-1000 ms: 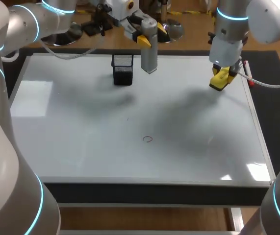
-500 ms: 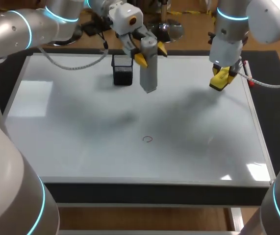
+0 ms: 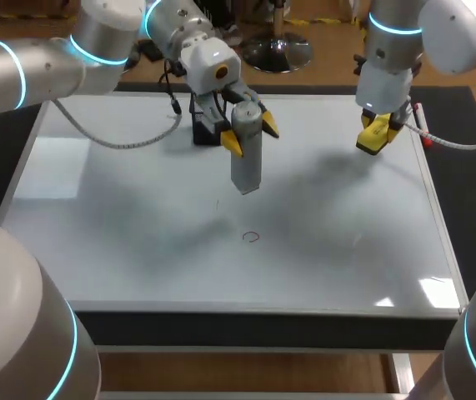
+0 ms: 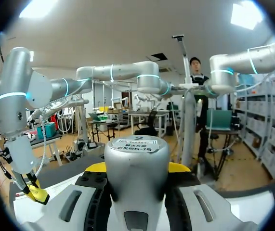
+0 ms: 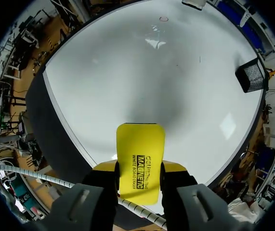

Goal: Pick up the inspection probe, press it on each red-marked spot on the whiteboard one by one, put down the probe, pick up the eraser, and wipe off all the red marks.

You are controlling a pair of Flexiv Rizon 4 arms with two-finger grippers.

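Two yellow-tipped fingers of the left gripper [image 3: 250, 135] are clamping the probe [image 3: 246, 165] from both sides, holding it nearly upright over the whiteboard [image 3: 121, 242], between its middle and its far edge. The probe's lower end is not touching the board. One small red mark [image 3: 251, 237] is lying toward the near edge from the probe, apart from it. The right gripper [image 3: 377, 132] is grasping the yellow eraser [image 5: 140, 151] between its fingers, hanging near the board's far right corner. The black mesh basket [image 3: 207, 127] is standing by the far edge, just behind the left gripper; its contents are too small to tell.
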